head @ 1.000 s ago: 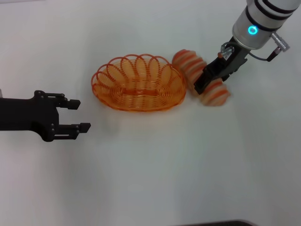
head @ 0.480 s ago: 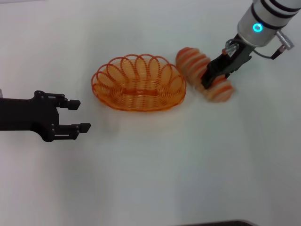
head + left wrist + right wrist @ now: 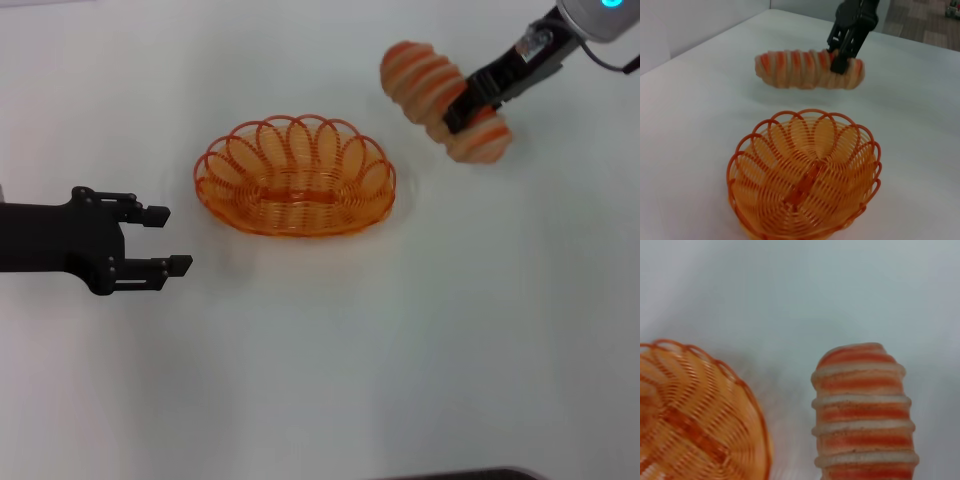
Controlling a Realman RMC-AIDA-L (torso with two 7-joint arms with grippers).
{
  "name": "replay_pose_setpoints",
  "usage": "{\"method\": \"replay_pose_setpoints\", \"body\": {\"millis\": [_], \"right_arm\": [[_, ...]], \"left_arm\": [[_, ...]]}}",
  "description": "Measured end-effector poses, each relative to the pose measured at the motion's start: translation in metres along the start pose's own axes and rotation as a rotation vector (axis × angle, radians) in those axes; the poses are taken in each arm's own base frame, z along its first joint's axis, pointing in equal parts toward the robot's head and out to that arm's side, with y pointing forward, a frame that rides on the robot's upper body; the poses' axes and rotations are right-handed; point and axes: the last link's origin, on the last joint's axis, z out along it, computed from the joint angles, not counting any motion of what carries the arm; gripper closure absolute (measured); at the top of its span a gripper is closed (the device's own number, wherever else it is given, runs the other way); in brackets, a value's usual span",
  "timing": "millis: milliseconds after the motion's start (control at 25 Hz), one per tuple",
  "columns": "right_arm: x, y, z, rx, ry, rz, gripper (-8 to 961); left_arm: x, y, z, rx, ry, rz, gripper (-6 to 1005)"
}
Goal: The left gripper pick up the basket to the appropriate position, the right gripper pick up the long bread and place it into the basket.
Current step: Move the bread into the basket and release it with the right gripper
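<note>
Sitting empty on the white table (image 3: pixel 320 380) is the basket (image 3: pixel 296 178), an oval bowl of thin orange wire. Its rim is rising in a ring of looped, petal-shaped arches, and finer wires are running in close curved rows down to a flat centre crossed by one thicker orange bar. Light is passing through the open mesh, so the pale surface is showing between the wires.

Hanging in the air beyond the basket's far right side, clear of the table and not touching the basket, is the long bread (image 3: pixel 440 100). It is an elongated loaf with rounded ends, ridged crosswise in alternating orange-brown and cream bands, with a slightly grainy crust along the pale ridges.

Clamping the loaf near one end is the right gripper (image 3: pixel 470 104), its two black fingers pressing in from either side while the rest of the loaf is sticking out level towards the basket. Its arm is reaching in from the upper right.

Resting low at the left edge, well apart from the basket, is the left gripper (image 3: pixel 160 240). Its two black fingers are standing apart and pointing towards the basket, gripping nothing.
</note>
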Motion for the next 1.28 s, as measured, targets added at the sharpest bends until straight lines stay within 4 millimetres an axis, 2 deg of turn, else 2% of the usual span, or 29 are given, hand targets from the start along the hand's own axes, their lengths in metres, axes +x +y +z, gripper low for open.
{"method": "replay_pose_setpoints", "body": {"millis": [280, 520, 680, 960, 1280], "right_arm": [[-0.025, 0.026, -0.012, -0.009, -0.023, -0.193, 468], [-0.052, 0.065, -0.020, -0.025, -0.038, -0.398, 522], [-0.062, 0.088, -0.021, -0.032, -0.022, -0.513, 551], [-0.051, 0.122, -0.008, -0.104, 0.066, -0.690, 594], [-0.042, 0.126, 0.001, -0.101, 0.111, -0.747, 664]], "left_arm": [[0.002, -0.001, 0.000, 0.004, 0.009, 0.001, 333], [0.002, -0.001, 0.001, 0.006, 0.018, -0.005, 333], [0.001, -0.001, 0.001, 0.007, 0.019, -0.008, 333], [0.002, 0.000, 0.000, 0.010, 0.031, -0.012, 333], [0.002, -0.001, 0.000, 0.014, 0.035, -0.015, 333]]}}
